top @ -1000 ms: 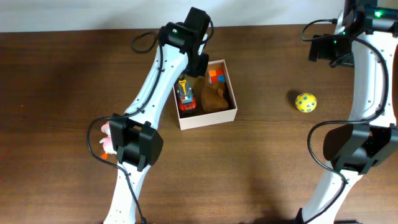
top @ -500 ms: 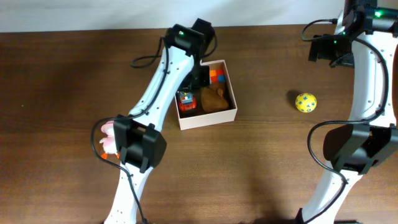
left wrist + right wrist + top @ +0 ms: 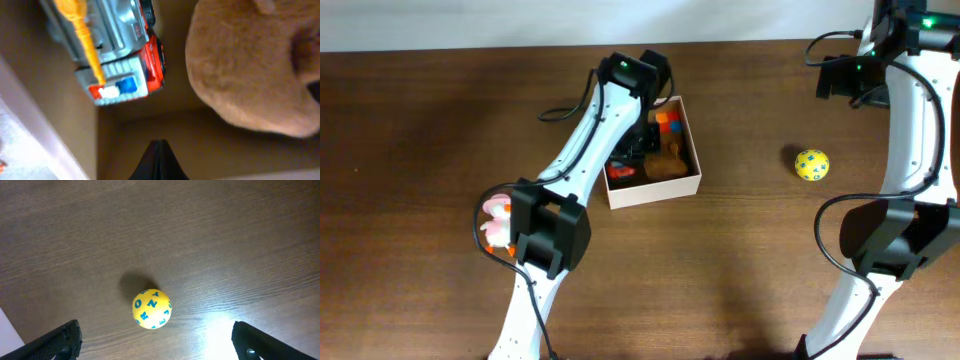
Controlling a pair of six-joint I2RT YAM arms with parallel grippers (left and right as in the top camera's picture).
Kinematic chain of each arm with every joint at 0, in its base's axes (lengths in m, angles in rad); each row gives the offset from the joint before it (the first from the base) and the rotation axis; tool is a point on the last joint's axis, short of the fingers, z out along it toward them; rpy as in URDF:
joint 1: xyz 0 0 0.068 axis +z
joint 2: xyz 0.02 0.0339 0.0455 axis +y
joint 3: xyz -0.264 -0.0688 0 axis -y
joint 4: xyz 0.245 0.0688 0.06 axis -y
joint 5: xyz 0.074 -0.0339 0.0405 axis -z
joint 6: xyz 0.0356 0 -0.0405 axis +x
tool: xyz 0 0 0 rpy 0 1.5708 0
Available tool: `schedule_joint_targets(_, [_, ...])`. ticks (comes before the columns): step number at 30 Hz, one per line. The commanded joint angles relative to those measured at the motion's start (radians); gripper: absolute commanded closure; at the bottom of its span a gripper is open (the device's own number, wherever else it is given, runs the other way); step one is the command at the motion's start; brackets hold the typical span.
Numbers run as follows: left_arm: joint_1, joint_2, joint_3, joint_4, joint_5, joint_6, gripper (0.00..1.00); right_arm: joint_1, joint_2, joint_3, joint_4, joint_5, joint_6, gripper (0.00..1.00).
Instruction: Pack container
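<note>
Container (image 3: 660, 188) with toy truck (image 3: 120, 55) and plush (image 3: 250, 65); left gripper (image 3: 159, 147) inside, pinched shut, empty; right gripper (image 3: 155, 340) spread wide near ball (image 3: 152, 309).

Overhead slanting down — left wrist close inside container (image 3: 240, 150), right over ball (image 3: 151, 309)

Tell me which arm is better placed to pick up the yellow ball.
Right: its open tool points at the yellow ball, while the left tool is shut, down inside the container.

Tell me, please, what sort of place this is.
Likely a robotics lab bench: a left arm and a right arm at a wooden table, with a toy-filled box and a ball.
</note>
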Motion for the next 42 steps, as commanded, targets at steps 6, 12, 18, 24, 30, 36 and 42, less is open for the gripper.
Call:
schedule_joint_targets(6, [0.004,0.008,-0.115,0.122,0.002,-0.015,0.98,0.002,-0.006,0.021,0.000,0.016,0.004,0.01])
schedule_joint_targets(12, [0.005,0.008,-0.138,0.146,-0.069,-0.015,0.98,0.002,-0.006,0.021,0.000,0.016,0.004,0.01])
schedule_joint_targets(18, [0.005,0.008,-0.138,0.151,-0.142,-0.014,0.98,0.003,-0.006,0.021,0.000,0.016,0.004,0.02])
schedule_joint_targets(24, [0.005,0.008,-0.138,0.169,-0.181,-0.014,0.98,0.002,-0.006,0.021,0.000,0.016,0.004,0.01])
schedule_joint_targets(30, [0.005,0.008,-0.127,0.168,-0.148,0.004,0.98,0.003,-0.006,0.021,0.000,0.016,0.004,0.01])
schedule_joint_targets(36, [0.021,0.005,0.003,0.146,-0.145,0.043,0.98,0.003,-0.006,0.021,0.000,0.016,0.004,0.01])
schedule_joint_targets(42, [0.089,0.005,0.163,0.095,-0.126,0.065,0.98,0.002,-0.006,0.021,0.000,0.016,0.004,0.01])
